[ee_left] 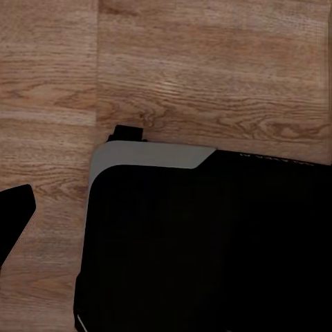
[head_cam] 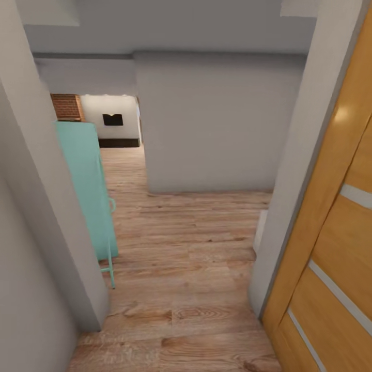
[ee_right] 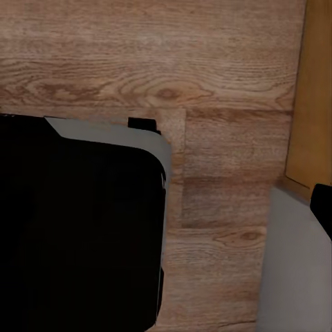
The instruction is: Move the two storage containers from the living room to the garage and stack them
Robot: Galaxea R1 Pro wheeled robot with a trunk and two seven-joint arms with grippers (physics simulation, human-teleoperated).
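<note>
Wood-plank hallway (head_cam: 181,248) ahead: steer centred between door (head_cam: 330,248) and teal ironing board; your hands' grip can't be told.

Our head cam looks forward and down through a doorway, along a plank floor (head_cam: 181,268) between a grey wall (head_cam: 31,206) and a wooden door (head_cam: 330,232), toward a far room. Both wrist cams point straight down, close to the floor, each catching the robot's black base (ee_left: 207,242) at frame edge. All three share the planks.

Wooden door (head_cam: 330,248) cut at frame edge.
</note>
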